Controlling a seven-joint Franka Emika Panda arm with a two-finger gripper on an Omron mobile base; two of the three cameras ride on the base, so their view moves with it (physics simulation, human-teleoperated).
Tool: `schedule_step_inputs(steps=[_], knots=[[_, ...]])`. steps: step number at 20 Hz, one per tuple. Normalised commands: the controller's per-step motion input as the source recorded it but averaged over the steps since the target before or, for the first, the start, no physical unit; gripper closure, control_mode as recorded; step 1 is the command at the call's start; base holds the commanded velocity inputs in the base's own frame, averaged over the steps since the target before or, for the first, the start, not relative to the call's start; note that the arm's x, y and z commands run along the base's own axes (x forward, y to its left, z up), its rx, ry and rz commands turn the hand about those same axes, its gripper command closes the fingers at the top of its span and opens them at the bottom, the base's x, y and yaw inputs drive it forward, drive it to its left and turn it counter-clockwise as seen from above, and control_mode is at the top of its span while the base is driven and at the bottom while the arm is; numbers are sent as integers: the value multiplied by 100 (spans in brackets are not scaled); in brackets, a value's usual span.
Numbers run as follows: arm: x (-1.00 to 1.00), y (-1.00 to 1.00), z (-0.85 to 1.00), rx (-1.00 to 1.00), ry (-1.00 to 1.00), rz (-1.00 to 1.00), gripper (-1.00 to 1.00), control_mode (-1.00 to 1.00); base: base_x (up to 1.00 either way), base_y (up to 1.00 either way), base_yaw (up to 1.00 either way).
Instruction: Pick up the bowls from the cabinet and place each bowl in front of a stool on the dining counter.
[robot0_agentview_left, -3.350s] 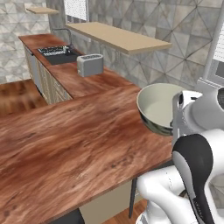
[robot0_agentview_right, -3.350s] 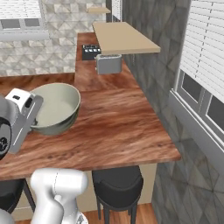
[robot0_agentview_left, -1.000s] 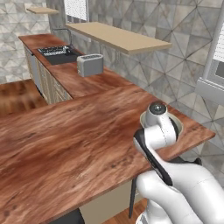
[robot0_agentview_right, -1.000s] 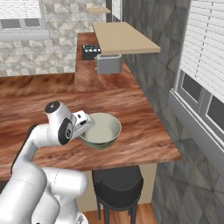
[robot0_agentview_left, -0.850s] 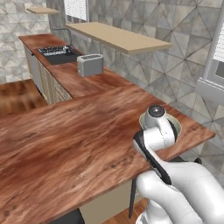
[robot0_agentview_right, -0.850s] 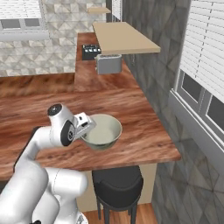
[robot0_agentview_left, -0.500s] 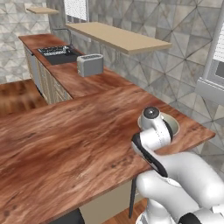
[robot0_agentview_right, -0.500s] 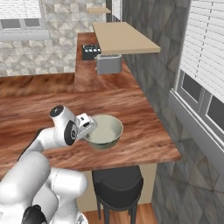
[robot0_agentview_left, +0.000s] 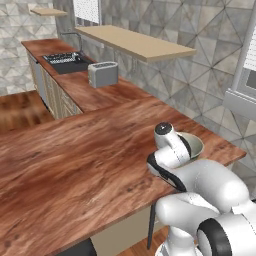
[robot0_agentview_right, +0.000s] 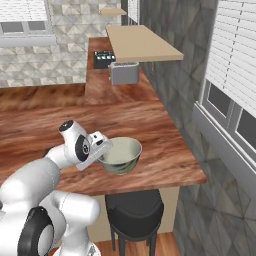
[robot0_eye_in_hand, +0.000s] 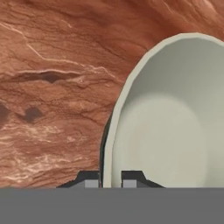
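Your hand (robot0_eye_in_hand: 110, 180) is clenched on the near rim of the grey-green bowl (robot0_agentview_right: 121, 155); the arm hides most of that bowl in the left base view. The bowl holds nothing, its pale inside bare. It rests on the reddish-brown counter (robot0_agentview_right: 160, 145) near the corner, above 1 black stool (robot0_agentview_right: 135, 212). A toaster (robot0_agentview_left: 103, 74) stands well apart, under a tan wall shelf (robot0_agentview_left: 135, 42).

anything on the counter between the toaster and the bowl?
Nothing. Between the toaster and the grey-green bowl the counter is bare wood, clearest in the right base view.
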Motion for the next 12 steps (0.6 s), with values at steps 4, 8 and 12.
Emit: schedule_step_inputs(steps=[4,8,12], knots=[[11,-7,-6,6,0,0,100,-100,0,0,0],[8,0,-4,12,0,0,100,-100,0,0,0],[7,0,-22,7,0,0,100,-100,0,0,0]])
